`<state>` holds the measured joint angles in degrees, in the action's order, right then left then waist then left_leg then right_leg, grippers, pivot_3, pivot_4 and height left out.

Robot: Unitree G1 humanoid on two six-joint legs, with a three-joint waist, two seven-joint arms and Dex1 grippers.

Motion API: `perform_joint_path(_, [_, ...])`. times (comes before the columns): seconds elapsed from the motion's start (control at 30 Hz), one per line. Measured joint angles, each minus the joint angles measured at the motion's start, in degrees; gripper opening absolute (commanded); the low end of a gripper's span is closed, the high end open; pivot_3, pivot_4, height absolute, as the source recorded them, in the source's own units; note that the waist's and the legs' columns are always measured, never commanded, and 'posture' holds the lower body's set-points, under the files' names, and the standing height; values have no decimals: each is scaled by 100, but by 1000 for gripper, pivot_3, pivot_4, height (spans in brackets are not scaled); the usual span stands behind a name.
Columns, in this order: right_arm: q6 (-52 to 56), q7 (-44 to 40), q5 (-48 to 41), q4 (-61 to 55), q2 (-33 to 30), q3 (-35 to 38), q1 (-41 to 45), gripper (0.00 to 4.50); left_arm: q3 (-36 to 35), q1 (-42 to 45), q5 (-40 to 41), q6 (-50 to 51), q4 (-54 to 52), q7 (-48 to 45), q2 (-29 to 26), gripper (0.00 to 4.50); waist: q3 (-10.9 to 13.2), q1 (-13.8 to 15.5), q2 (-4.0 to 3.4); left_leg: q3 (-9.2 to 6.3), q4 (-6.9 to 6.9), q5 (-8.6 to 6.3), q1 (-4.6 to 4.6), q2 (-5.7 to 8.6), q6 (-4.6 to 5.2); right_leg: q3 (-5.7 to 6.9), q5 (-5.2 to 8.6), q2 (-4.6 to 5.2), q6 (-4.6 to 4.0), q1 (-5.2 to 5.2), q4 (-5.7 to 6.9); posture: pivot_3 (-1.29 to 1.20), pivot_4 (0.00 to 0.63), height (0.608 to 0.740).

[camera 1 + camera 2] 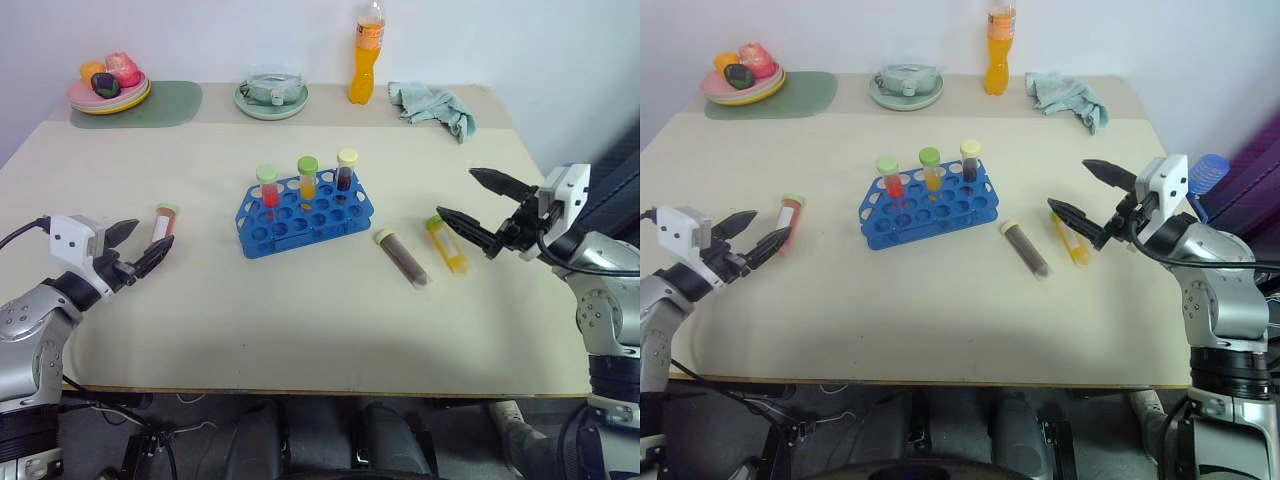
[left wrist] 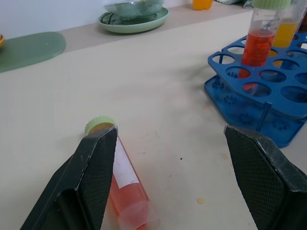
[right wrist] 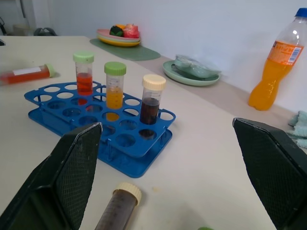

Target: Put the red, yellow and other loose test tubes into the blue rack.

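Left of the blue rack [image 1: 305,215], the left gripper [image 1: 140,246] hovers low over the table [image 1: 300,330] with its fingers spread wide and nothing between them. The red tube [image 1: 163,222] with a green cap lies flat just beyond the fingertips, well left of the rack; in the left wrist view one finger [image 2: 93,177] overlaps the tube's side, though contact cannot be confirmed.

The rack stands near the table's centre. Its back row holds three upright tubes: red liquid [image 1: 268,187], orange liquid [image 1: 308,178] and dark liquid [image 1: 346,170]. The remaining holes are empty.

Right of the rack, a dark brown tube [image 1: 402,258] with a cream cap lies flat, and a yellow tube [image 1: 446,244] lies just beside it. The right gripper [image 1: 483,210] is raised just to the right of the yellow tube, fully open and empty.

Risks:
- Both loose tubes right of the rack lie close together; a wide-open approach may nudge the brown tube and set it rolling.
- The red tube is round and lies flat, so an off-centre closure may squeeze it out sideways.
- A tilted insertion may catch a hole's rim or knock a standing tube.
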<state>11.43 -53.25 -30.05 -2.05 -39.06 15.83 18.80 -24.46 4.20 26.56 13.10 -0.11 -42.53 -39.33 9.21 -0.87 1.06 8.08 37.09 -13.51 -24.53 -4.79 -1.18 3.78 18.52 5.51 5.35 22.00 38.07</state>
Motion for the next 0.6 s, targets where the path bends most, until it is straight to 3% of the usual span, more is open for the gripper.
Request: perform_joint_path(0.6, [89, 119, 0, -223, 2, -38, -28, 4500, 11, 2, 41, 23, -2, -109, 2, 3620, 0, -2, 0, 0, 0, 0, 0, 0, 0, 0, 0, 0, 0, 1, 0, 0, 150, 740])
